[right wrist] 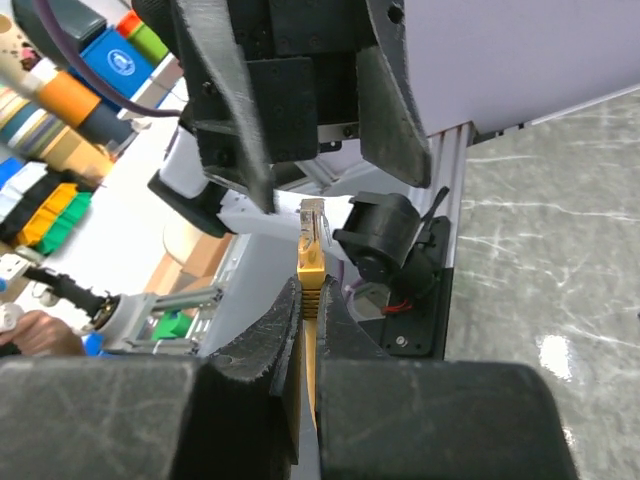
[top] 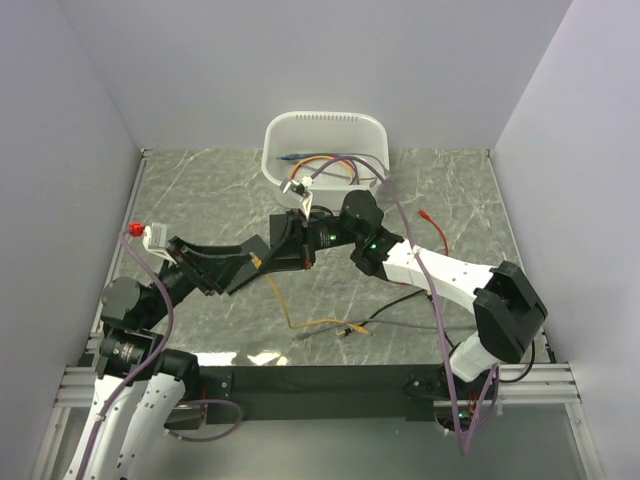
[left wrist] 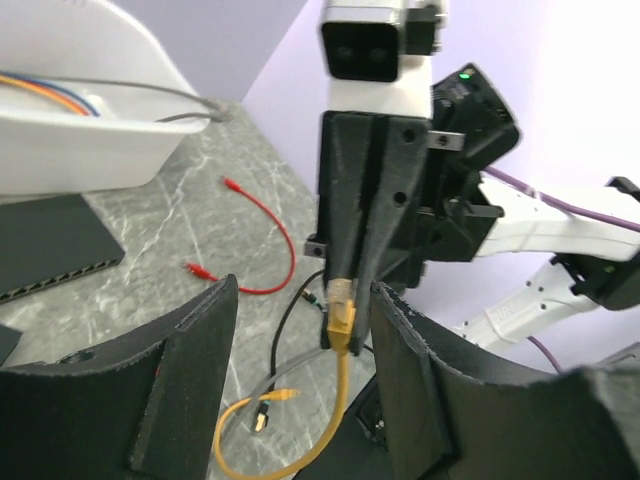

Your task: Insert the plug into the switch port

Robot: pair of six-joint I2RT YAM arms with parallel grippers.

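Left wrist view shows the right gripper (left wrist: 345, 272) pointing down toward the camera, its two black fingers pressed together on the yellow cable (left wrist: 300, 455) just behind the plug (left wrist: 342, 305). The plug sticks out free beyond the fingertips. The right wrist view confirms this: the clear tip stands upright above the clamped jaws.

The left gripper (left wrist: 300, 300) has its jaws apart, one finger on each side of the plug. The right-hand finger is very near the plug, and I cannot tell whether it touches. It grips nothing.

From above, the two grippers meet in the air over the middle of the grey table (top: 450, 200), and the cable trails down toward the near edge. A flat black box with a row of small openings, which I take to be the switch (left wrist: 50, 240), lies just beside the white bin (top: 325, 135) at the far edge. A red cable (left wrist: 270, 240) lies loose on the surface nearby.

The step in hand looks like securing the plug for the carry, and insertion has not begun. The next move calls for the left gripper to close on the plug and take it over. The left arm then needs to bring the plug to the port row, turn it square to one opening with the latch the right way, and push straight in.
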